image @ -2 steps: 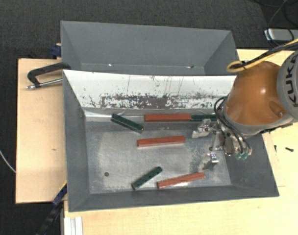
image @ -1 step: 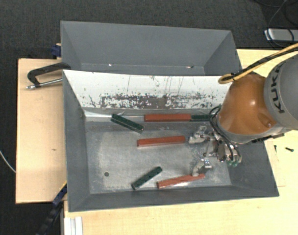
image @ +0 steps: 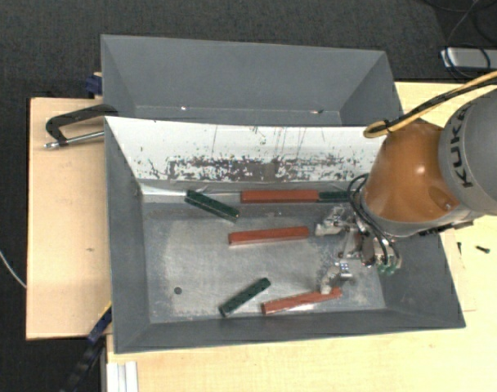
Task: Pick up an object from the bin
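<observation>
Front edge: red bar (image: 302,302) lies along the front wall, green bar (image: 244,296) just beside it
Gripper (image: 337,253): released, fingers spread, over that red bar's right end
Bin floor (image: 183,256): bare grey room on the left

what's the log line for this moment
gripper: open, holding nothing | position: right side of bin, between right ends of middle red bar and front red bar | nearby: front green bar

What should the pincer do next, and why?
Probably slide a little over the lowest red bar before closing. The pincer is open with only bare bin floor between its fingers, and that bar's right end lies just beside it.
</observation>
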`<action>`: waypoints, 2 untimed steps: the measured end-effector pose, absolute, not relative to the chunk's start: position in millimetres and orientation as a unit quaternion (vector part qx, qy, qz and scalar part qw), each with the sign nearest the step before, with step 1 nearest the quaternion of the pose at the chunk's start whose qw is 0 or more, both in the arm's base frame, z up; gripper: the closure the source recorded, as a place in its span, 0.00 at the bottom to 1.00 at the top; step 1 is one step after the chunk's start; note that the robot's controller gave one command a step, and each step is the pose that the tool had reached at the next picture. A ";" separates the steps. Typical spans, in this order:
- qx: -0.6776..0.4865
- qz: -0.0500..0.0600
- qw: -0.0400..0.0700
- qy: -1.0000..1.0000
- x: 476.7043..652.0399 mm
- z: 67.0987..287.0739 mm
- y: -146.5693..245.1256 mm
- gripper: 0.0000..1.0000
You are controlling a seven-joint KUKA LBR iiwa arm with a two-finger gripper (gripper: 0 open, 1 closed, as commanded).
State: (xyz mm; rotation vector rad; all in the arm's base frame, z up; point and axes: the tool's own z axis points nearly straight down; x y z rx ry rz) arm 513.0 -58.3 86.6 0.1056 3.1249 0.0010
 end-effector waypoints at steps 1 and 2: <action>-0.019 0.000 0.003 1.000 499.8 90.4 -46.3 0.00; -0.099 -0.001 0.002 0.995 502.4 75.8 -52.8 1.00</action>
